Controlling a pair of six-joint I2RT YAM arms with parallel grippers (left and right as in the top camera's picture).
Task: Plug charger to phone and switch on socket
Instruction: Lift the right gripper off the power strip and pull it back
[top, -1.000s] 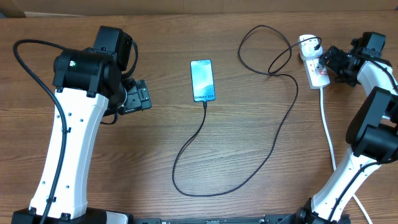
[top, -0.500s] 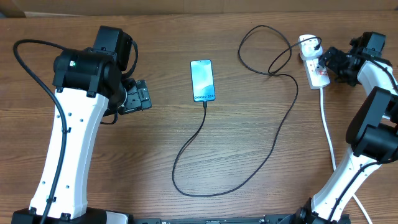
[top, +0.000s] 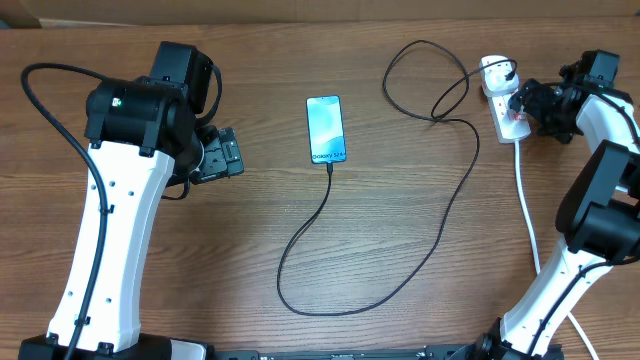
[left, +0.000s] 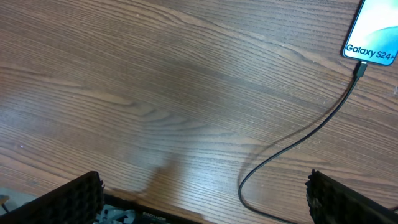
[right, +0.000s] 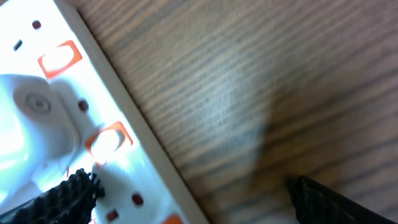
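The phone (top: 325, 129) lies flat at the table's middle back with its light blue screen up, and its bottom edge (left: 373, 37) shows in the left wrist view. The charger (top: 440, 225), a thin black cable, has its connector tip (left: 359, 70) in the phone's bottom. From there it loops forward, right and back to a plug at the far end of the white socket (top: 500, 95). My right gripper (top: 518, 104) is open low over the socket (right: 93, 118). One finger (right: 62, 199) is over its white top near an orange switch (right: 109, 140). My left gripper (top: 225, 155) stands open and empty left of the phone.
The socket's thick white cord (top: 528, 215) runs toward the front right edge, beside my right arm's base. The charger's wide loop (top: 300, 300) lies across the front middle, and a smaller loop (top: 420, 55) lies at the back. A stretch of cable (left: 292, 146) on the table shows between the left fingers in the left wrist view.
My right gripper has moved only slightly. The left arm, phone and cable have not moved.
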